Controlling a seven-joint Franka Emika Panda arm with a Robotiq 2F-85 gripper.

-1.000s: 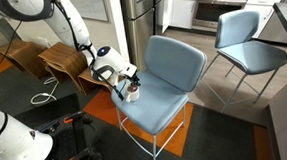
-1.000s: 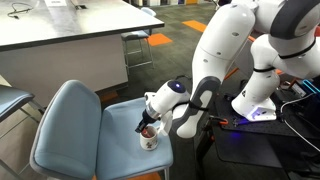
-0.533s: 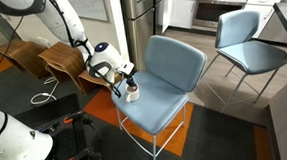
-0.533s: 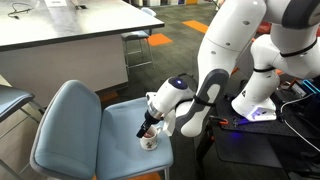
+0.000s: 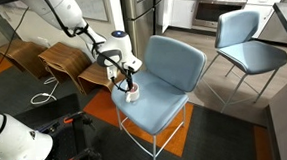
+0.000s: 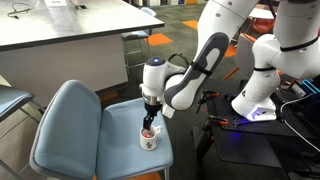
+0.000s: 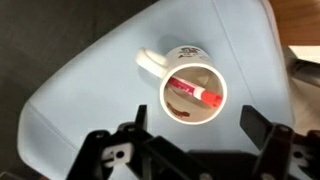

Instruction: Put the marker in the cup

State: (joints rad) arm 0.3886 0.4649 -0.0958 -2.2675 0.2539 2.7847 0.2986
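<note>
Marker (image 7: pixel 195 92) and mug are where we are starting: the reddish-pink marker is lying slanted inside the white mug (image 7: pixel 185 53), its brighter red end leaning toward the rim on the side away from the handle (image 7: pixel 150 63), so we are judging the placing itself as done. The mug is standing upright on the pale blue chair seat (image 7: pixel 80 120), and in an exterior view the mug (image 6: pixel 149 140) is sitting close to the seat's edge nearest the arm. Above it the gripper (image 7: pixel 198 130) is hanging with its jaws standing wide apart, gripping nothing. What we are working on now, as we read it, is the retreat. We are wanting to rise straight up, keeping the jaws spread and centred over the mug, so that no finger is catching the rim or the marker's end and tipping the mug off the seat.
</note>
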